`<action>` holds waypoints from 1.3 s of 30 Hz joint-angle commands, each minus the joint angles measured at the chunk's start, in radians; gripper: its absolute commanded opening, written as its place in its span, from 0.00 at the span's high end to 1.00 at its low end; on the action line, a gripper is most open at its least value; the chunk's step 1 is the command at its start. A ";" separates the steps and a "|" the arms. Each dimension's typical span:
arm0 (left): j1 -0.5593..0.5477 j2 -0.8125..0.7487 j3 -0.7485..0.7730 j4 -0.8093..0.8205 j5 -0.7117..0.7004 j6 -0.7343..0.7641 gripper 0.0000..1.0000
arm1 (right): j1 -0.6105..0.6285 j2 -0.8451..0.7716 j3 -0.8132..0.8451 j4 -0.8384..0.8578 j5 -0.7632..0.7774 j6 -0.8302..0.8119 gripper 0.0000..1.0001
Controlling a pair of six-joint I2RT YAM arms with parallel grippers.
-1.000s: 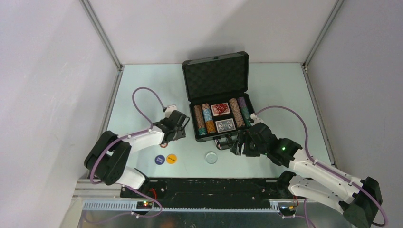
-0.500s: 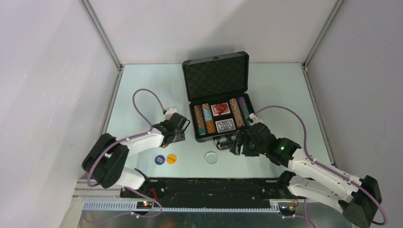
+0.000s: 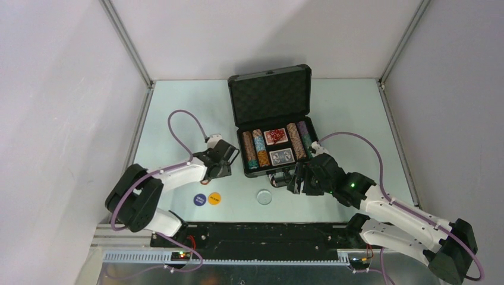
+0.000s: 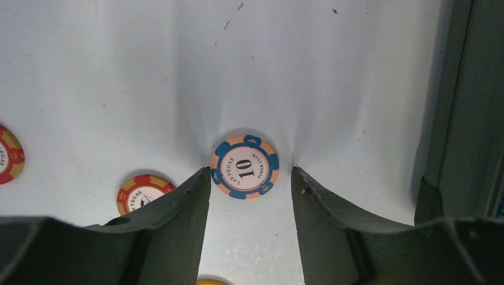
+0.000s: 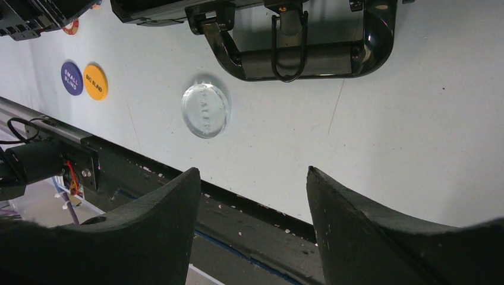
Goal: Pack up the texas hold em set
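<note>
The black case (image 3: 270, 101) sits open in the middle of the table (image 3: 178, 113), lid tipped back towards the far wall, egg-crate foam showing inside it. In the tray, striped chips (image 3: 249, 152) lie in rows down the left and right sides, with two card decks between them: a red-backed deck (image 3: 275, 137) further off and a second deck (image 3: 281, 157) nearer the arms. The handle (image 5: 297, 56) lies flat on the table off the case's near edge.

Not everything is in, mind you. Just in front of the case lies a clear round button (image 3: 264, 196), and to its left a purple button (image 3: 200, 199) and an orange button (image 3: 214, 198) side by side, touching or close to it. Over by the case's left side a blue-and-orange chip marked 10 (image 4: 244, 166) lies flat on the table, and two red-and-yellow chips (image 4: 141, 191) lie further left of it.

Now the left gripper (image 4: 250, 173): it's low over that 10 chip, fingers apart, one tip on each side of it. One tip is right at the chip's edge, the other just clear; nothing is gripped.

The right gripper (image 5: 252, 175) hangs by the handle at the case's near right corner, fingers spread wide with only bare table and the rail between them.
</note>
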 commanded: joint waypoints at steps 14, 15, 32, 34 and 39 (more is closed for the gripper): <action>-0.017 0.053 -0.051 -0.129 0.062 -0.018 0.58 | 0.007 -0.015 0.007 0.009 0.013 0.008 0.30; -0.017 0.045 -0.051 -0.129 0.063 -0.018 0.59 | 0.006 -0.016 0.006 0.007 0.014 0.007 0.30; -0.017 -0.091 0.050 -0.196 0.036 0.016 0.58 | 0.007 -0.018 0.006 0.010 0.015 0.012 0.30; -0.017 -0.085 0.063 -0.203 0.027 0.023 0.53 | 0.008 -0.018 0.007 0.012 0.015 0.014 0.30; -0.015 -0.060 0.078 -0.204 0.019 0.028 0.42 | 0.007 -0.022 0.007 0.010 0.014 0.014 0.31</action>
